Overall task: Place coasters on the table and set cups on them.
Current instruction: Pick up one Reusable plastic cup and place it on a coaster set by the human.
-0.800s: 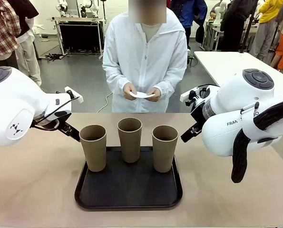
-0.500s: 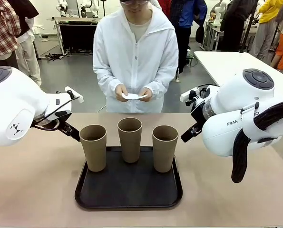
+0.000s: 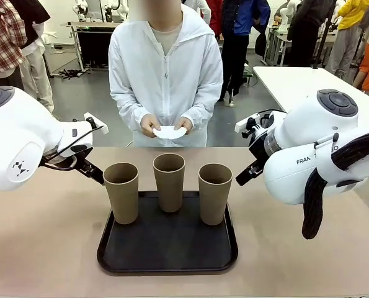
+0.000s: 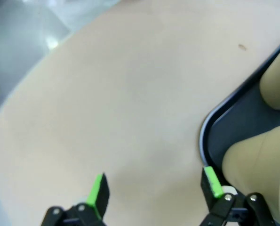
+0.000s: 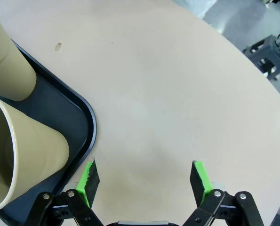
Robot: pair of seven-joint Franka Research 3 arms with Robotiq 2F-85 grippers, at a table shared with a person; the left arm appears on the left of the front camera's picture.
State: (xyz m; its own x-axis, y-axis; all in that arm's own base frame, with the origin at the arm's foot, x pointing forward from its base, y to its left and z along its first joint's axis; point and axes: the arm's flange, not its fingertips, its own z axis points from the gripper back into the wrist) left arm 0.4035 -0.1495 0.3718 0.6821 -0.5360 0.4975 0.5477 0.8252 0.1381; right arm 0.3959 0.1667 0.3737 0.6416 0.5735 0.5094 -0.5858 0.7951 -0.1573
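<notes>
Three tan-brown cups stand upright on a black tray [image 3: 165,248]: the left cup [image 3: 121,192], the middle cup [image 3: 169,182] and the right cup [image 3: 214,193]. At the table's far side a person holds white coasters [image 3: 170,132] in both hands at waist height. My left gripper [image 4: 154,186] hangs open over bare beige table [image 4: 107,108], beside the tray's edge [image 4: 205,136] and a cup [image 4: 260,165]. My right gripper [image 5: 144,176] is open too, above the table [image 5: 177,94] just off the tray's corner [image 5: 90,127], with two cups [image 5: 22,155] to its left.
Both white arms flank the tray, the left arm [image 3: 23,143] and the right arm [image 3: 314,149]. A white table [image 3: 296,81] stands at the back right. Other people stand in the background. Bare tabletop lies on either side of the tray.
The person has stepped to the picture's left and lowered the coasters slightly. Both arms and the cups have stayed still.
</notes>
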